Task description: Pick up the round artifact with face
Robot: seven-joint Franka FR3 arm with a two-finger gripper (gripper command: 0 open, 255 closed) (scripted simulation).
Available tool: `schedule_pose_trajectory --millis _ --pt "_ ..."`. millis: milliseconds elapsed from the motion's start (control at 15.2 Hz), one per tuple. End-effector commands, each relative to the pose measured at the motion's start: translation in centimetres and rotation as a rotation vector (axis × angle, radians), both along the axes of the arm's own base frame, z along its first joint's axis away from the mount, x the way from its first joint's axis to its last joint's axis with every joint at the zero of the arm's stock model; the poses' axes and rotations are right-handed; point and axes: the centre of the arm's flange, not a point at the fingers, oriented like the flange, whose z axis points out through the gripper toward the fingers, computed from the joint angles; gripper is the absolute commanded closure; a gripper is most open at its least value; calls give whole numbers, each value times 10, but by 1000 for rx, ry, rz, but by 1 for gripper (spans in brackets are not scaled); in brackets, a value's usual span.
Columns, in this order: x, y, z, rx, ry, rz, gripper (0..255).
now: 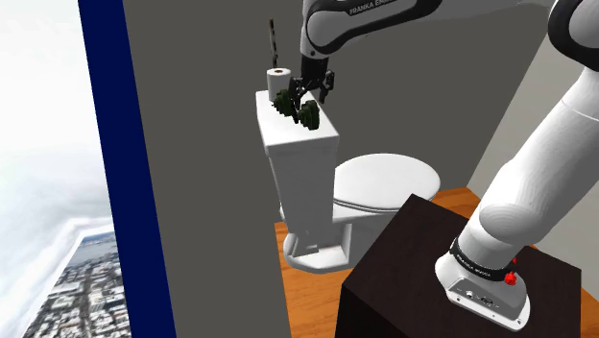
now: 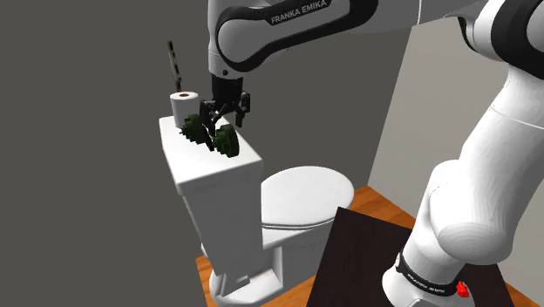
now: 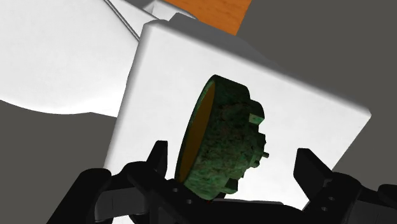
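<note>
Bearing FRANKA EMIKA lettering, the arm [image 2: 296, 26] hovers over a green disc [image 3: 222, 137].

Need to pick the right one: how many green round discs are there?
2. One disc stands on edge on the toilet tank, inside the open gripper; the other disc sits beside the paper roll. None looks hidden.

Artifact [image 3: 222, 137] within tool [image 3: 234, 154], above toilet tank [image 3: 312, 118]

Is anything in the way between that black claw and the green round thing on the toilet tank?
Nothing visible does. The green round artifact stands on edge on the tank lid, between the fingers of the open gripper, untouched by either.
</note>
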Motion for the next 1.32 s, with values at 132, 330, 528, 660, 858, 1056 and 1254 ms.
schedule_pose_trajectory --millis 132,330,528,660,858,1056,1254 --pt "2 0 -21 0 -1 -1 0" --pt "2 0 -25 0 -1 -1 255" --pt "2 0 -24 0 -1 -1 255" --pt "2 0 -24 0 -1 -1 255" --pt "2 0 -24 0 -1 -1 255" --pt "2 0 -14 0 -1 -1 255" --pt "2 0 2 0 -1 -1 255"
